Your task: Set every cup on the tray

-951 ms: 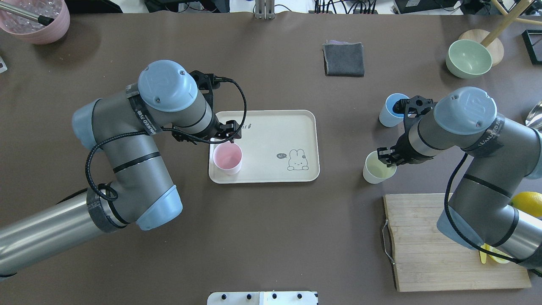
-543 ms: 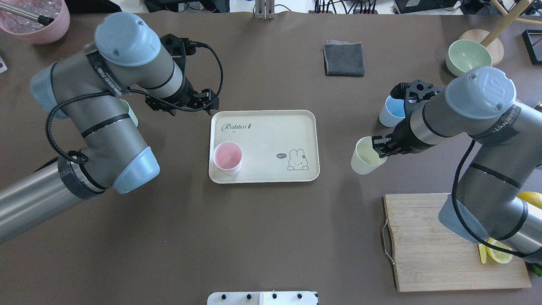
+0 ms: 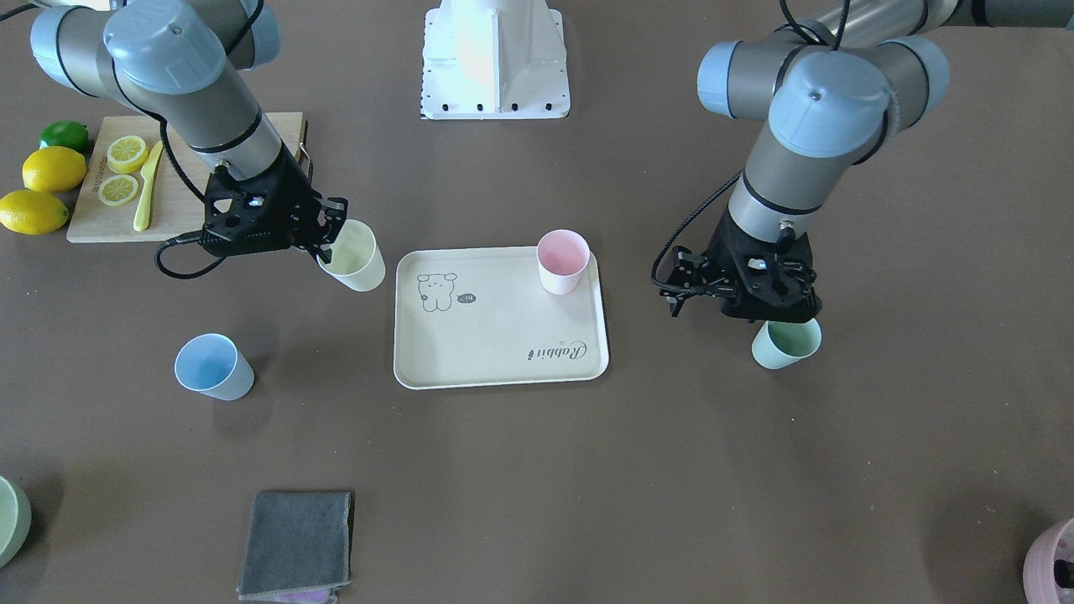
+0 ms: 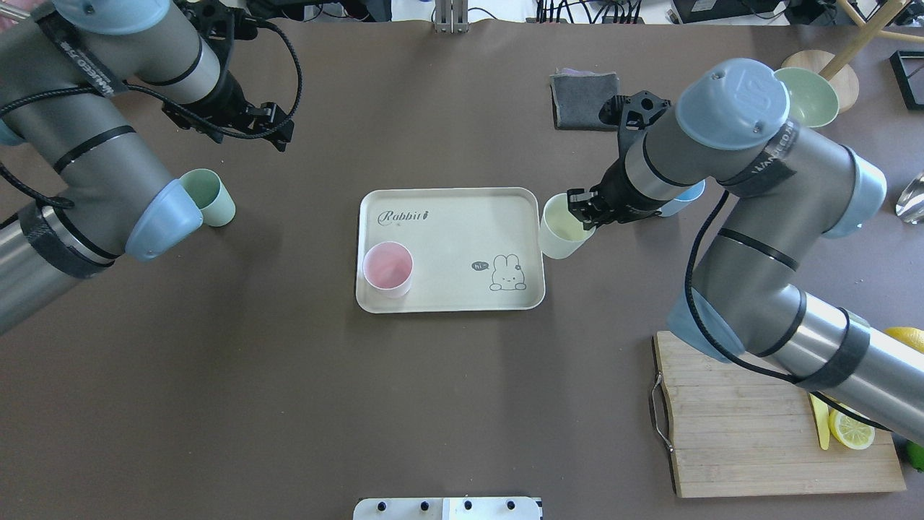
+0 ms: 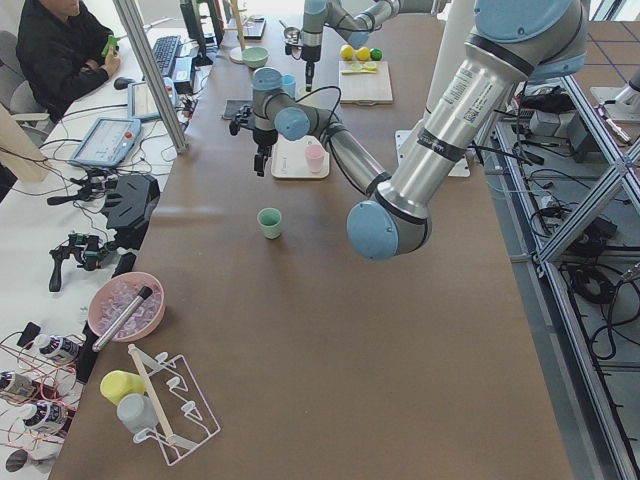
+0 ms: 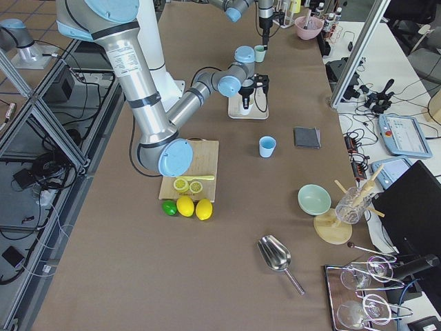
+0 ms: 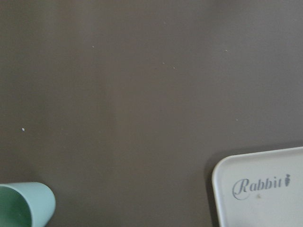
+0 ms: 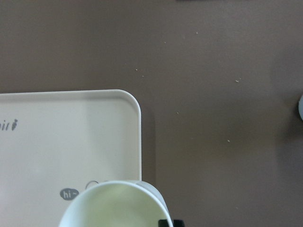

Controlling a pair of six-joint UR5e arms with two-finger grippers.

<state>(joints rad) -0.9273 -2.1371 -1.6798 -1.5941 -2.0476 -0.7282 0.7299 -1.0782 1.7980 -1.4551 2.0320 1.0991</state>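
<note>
The cream rabbit tray [image 4: 447,217] lies mid-table with the pink cup [image 4: 388,269] upright on its near-left corner. My right gripper [image 4: 580,211] is shut on the rim of the pale yellow cup [image 4: 559,232] and holds it lifted and tilted at the tray's right edge; the cup also shows in the right wrist view [image 8: 113,205]. The light blue cup [image 3: 214,367] stands on the table behind my right arm. The mint green cup [image 4: 213,198] stands on the table at left. My left gripper [image 4: 280,128] is open and empty, above the table and apart from the mint cup.
A bamboo cutting board [image 4: 751,426] with lemon slices and a knife lies at near right. A grey folded cloth [image 4: 586,101] and a pale green bowl [image 4: 812,94] sit at the far side. A mauve-pink pot [image 3: 1053,566] is at the far left corner.
My left gripper let go of the pink cup on the tray and moved away to the far left. My right gripper lifted the yellow cup and carried it left to the tray's right edge.
</note>
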